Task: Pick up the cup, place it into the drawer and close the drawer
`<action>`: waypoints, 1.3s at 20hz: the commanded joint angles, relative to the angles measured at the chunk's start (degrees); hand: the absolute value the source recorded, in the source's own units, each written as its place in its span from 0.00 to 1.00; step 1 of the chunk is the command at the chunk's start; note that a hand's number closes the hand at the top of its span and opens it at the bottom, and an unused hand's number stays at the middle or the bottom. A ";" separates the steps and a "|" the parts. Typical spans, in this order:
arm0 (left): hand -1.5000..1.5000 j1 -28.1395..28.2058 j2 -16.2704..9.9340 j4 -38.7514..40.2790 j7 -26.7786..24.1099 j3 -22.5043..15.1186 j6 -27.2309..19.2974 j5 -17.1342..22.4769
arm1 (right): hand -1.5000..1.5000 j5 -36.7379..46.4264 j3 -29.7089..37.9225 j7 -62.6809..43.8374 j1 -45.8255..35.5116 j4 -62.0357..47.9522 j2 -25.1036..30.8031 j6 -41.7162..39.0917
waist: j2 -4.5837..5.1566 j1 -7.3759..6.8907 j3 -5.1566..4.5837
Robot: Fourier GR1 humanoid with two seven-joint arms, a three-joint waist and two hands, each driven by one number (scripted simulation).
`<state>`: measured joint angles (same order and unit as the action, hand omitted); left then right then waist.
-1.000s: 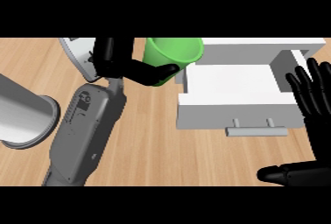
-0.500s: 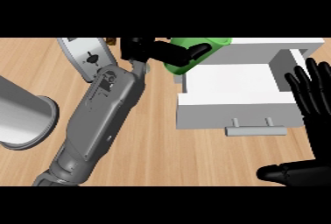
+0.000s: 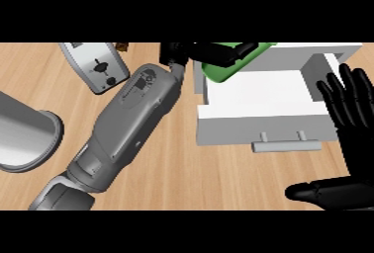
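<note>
Since half a second ago the left forearm has swung further right and stretched toward the bench's (image 3: 182, 168) far edge, so the left robot hand (image 3: 211, 50) now reaches over the far left corner of the open white drawer (image 3: 256, 99); before, it was just left of that corner. The green cup (image 3: 228, 66) has travelled with it and now overhangs the drawer's left wall, partly above the drawer's inside.

The cup is tilted, its long axis slanting from the drawer's near left up toward the far right; which end is the mouth cannot be told. The left robot hand's dark fingers curl round the cup's far end, grasping it, with the cup's body showing just nearer than the fingers.

The right robot hand (image 3: 349, 123) rests released, fingers straight and upward, at the bench's right edge beside the drawer, unchanged.
</note>
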<state>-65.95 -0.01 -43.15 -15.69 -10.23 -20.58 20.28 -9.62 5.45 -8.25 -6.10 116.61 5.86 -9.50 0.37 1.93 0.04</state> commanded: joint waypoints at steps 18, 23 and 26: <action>1.00 -10.81 0.01 20.30 -2.80 -19.95 -5.88 13.03 | 0.00 1.09 -2.19 2.95 -3.97 -6.10 -0.51 -1.50 | 1.04 3.91 0.09; 0.00 -9.38 0.01 21.04 -2.25 -24.85 -7.63 12.70 | 0.00 1.18 -2.48 4.90 -2.23 -5.05 -1.31 -1.69 | 1.12 4.59 0.10; 0.00 -8.35 0.01 20.22 -3.86 -24.29 -8.72 15.21 | 0.00 -1.94 -1.89 0.85 -2.21 -1.11 -1.70 -0.74 | 1.08 5.15 0.05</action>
<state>-75.66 -0.01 -22.42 -18.29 -33.25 -27.71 33.69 -10.51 4.03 -6.43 -9.30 113.41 5.25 -10.88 1.43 6.53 0.11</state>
